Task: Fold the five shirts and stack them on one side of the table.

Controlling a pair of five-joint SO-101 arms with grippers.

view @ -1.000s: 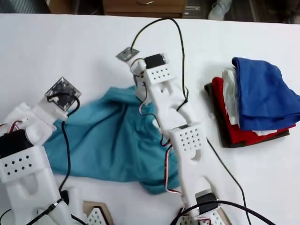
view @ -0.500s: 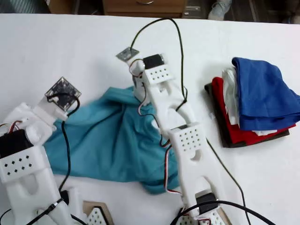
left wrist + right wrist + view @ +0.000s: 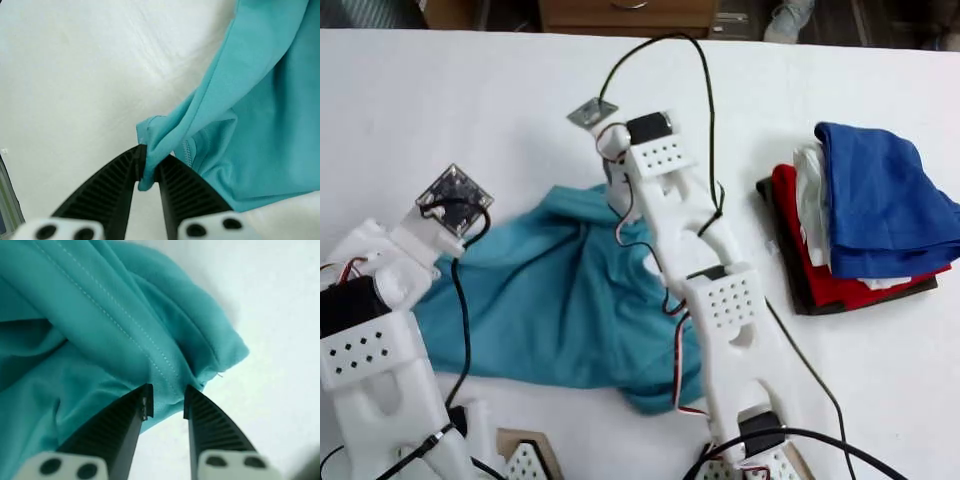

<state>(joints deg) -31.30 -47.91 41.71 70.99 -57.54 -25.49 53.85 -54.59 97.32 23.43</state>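
teal shirt [image 3: 560, 300] unfolded, bunched and creased, spread from table centre toward 8 o'clock. stack [image 3: 860, 240] at 3 o'clock, folded: blue shirt [image 3: 885, 205] on top, then white shirt [image 3: 810, 200], red shirt [image 3: 812, 272], dark shirt [image 3: 766, 192] at the bottom.

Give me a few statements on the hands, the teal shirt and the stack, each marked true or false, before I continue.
1. The left hand pinches an edge of the teal shirt. True.
2. The right hand hangs open over bare table. False: it is closed on a seamed fold of the teal shirt.
3. The blue shirt tops the stack. True.
4. The teal shirt lies on the stack. False: it lies crumpled on the table, apart from the stack.
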